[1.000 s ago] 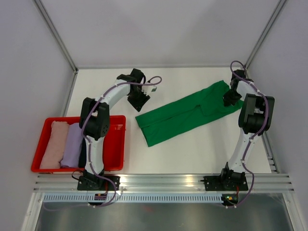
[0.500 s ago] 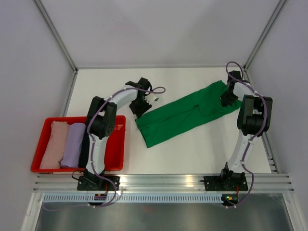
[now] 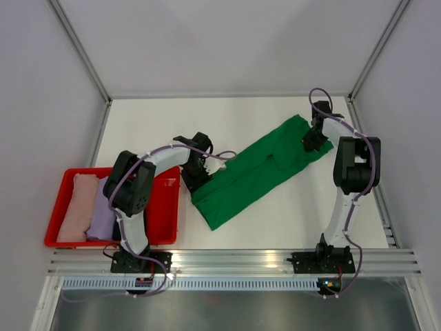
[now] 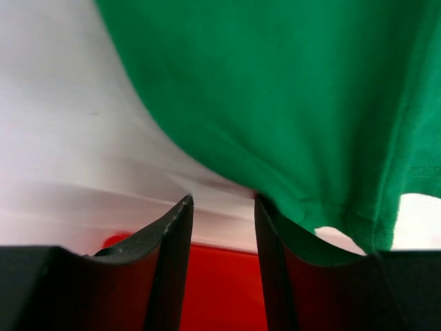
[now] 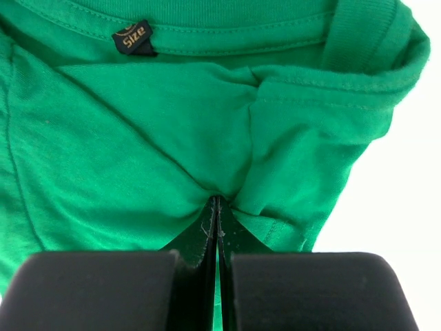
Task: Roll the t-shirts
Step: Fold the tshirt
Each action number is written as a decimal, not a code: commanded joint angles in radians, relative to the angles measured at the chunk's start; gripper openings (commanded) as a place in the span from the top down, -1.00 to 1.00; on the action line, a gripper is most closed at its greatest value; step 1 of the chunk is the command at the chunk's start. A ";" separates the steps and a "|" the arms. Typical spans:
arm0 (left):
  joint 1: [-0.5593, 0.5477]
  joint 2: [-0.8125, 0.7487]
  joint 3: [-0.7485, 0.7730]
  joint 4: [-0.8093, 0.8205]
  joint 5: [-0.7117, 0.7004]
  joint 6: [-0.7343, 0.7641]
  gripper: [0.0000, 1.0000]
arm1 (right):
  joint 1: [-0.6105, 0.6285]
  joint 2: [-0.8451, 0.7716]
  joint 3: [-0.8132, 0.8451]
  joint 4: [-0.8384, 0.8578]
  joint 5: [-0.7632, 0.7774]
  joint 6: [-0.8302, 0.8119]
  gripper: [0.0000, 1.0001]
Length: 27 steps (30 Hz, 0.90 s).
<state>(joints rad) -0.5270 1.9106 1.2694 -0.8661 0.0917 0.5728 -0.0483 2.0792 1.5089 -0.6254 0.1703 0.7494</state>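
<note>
The right gripper (image 5: 217, 201) has its fingers pressed tight together on a pinch of the green t-shirt (image 3: 255, 172). The cloth puckers into folds at the fingertips. The pinch sits just below the collar, where a small dark size label (image 5: 132, 36) shows inside the neckband.

The left gripper (image 4: 224, 203) has its fingers spread, with only table and red plastic showing in the gap between them. Its right-hand finger touches the shirt's lower edge, which drapes over the tip. In the top view this gripper sits low at the shirt's near-left end, at the corner nearest the tray.

The green t-shirt lies on the white table (image 3: 151, 124) folded into a long narrow strip. Its long axis runs on a diagonal, from the hem at the near left to the collar end at the far right.

Left of the shirt stands a red tray (image 3: 110, 243), close beside the hem end. It holds a pale pink rolled shirt (image 3: 76, 207), a lavender rolled shirt (image 3: 102, 207) and a black shirt (image 3: 118, 224) side by side. The left arm partly hides the black shirt.
</note>
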 commanded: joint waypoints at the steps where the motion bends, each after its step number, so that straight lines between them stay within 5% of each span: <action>1: -0.002 -0.038 -0.091 -0.014 0.114 0.097 0.07 | 0.044 0.073 0.057 -0.030 -0.089 0.054 0.99; 14: -0.079 -0.033 -0.071 -0.005 0.177 0.042 0.06 | 0.117 0.407 0.537 -0.056 -0.138 0.156 0.99; 21: -0.103 -0.067 -0.087 0.010 0.215 0.013 0.06 | 0.131 0.483 0.778 -0.082 -0.146 0.018 0.96; 27: -0.103 -0.117 -0.140 0.026 0.180 0.035 0.05 | 0.070 0.338 0.697 0.062 -0.218 -0.041 0.49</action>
<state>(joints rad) -0.6258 1.8240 1.1584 -0.8673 0.2493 0.6102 0.0677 2.5248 2.2116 -0.6323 -0.0074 0.7692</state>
